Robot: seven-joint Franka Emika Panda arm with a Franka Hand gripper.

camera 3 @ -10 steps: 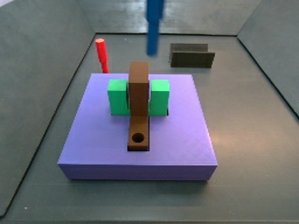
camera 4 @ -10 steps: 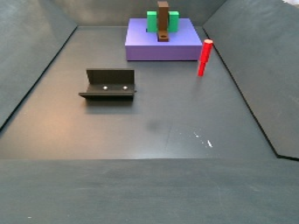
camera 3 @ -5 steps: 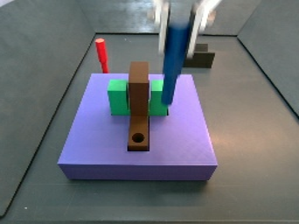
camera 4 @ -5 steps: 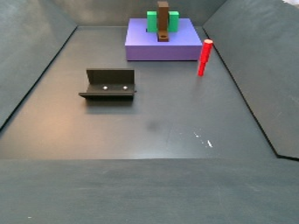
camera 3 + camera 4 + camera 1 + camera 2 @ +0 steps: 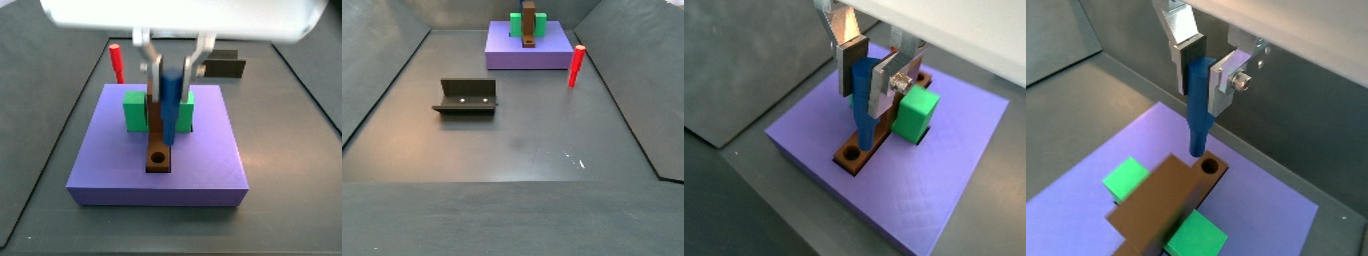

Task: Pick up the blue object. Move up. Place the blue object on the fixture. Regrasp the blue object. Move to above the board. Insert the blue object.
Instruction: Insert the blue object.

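My gripper (image 5: pixel 174 78) hangs over the board (image 5: pixel 207 155) and is shut on the blue object (image 5: pixel 173 97), a slim deep-blue peg held upright. In both wrist views the silver fingers (image 5: pixel 847 52) (image 5: pixel 1184 45) clamp the top of the blue object (image 5: pixel 862 105) (image 5: pixel 1200 115). Its lower tip hovers just above the round hole (image 5: pixel 1209 165) (image 5: pixel 850 156) in the brown bar (image 5: pixel 1166 205) (image 5: pixel 159 125). The fixture (image 5: pixel 466 96) (image 5: pixel 221 66) stands on the floor away from the board (image 5: pixel 523 57). No gripper and only a sliver of the blue object show in that side view.
A red peg (image 5: pixel 116 62) (image 5: pixel 576 66) stands upright on the floor beside the board. Green blocks (image 5: pixel 135 110) (image 5: pixel 919 112) (image 5: pixel 1129 177) flank the brown bar. Dark walls enclose the floor on all sides.
The gripper has carried the blue object from high at the back over the board and down, so it now hangs just above the brown bar's hole.
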